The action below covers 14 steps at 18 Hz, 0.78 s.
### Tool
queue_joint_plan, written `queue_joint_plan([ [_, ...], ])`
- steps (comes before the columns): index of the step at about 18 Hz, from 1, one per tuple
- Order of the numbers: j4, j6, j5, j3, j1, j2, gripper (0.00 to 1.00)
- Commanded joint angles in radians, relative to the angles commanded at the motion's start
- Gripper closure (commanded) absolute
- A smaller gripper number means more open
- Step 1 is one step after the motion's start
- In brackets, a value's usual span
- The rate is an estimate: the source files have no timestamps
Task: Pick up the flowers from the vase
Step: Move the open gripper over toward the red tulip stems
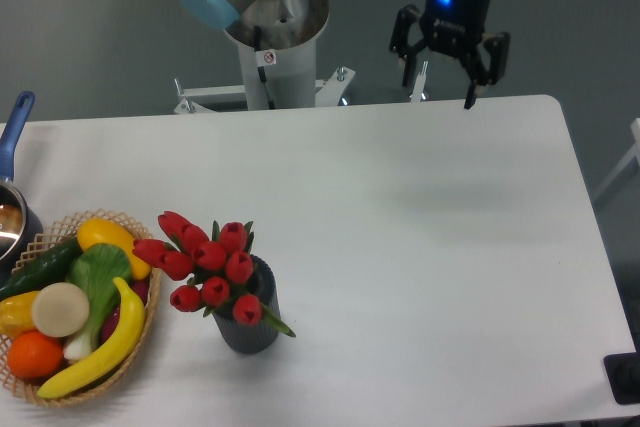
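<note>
**Flowers in the vase, gripper well apart**

The gripper (438, 89) hangs spread and empty above the counter's (420, 247) far edge. The flowers (207, 265) stand in the vase (250, 325) at front left, just beside a wicker basket (150, 322) holding fruit and vegetables.

A white table (420, 247) (corners rounded) stands on a dull grey-blue floor (90, 37).

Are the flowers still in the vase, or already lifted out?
Still in. The flowers sit with their stems inside the upright vase; the pincer hangs open, far off above the table's back edge.
</note>
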Motion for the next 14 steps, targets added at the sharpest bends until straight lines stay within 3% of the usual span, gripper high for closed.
queue_joint_plan([
  [2,0.043,-0.055,-0.023,-0.009,-0.023,-0.012,0.0],
  [8,0.074,-0.126,-0.199,-0.009,-0.038,-0.046,0.0],
  [14,0.1,-0.129,-0.206,-0.006,-0.112,-0.087,0.0],
])
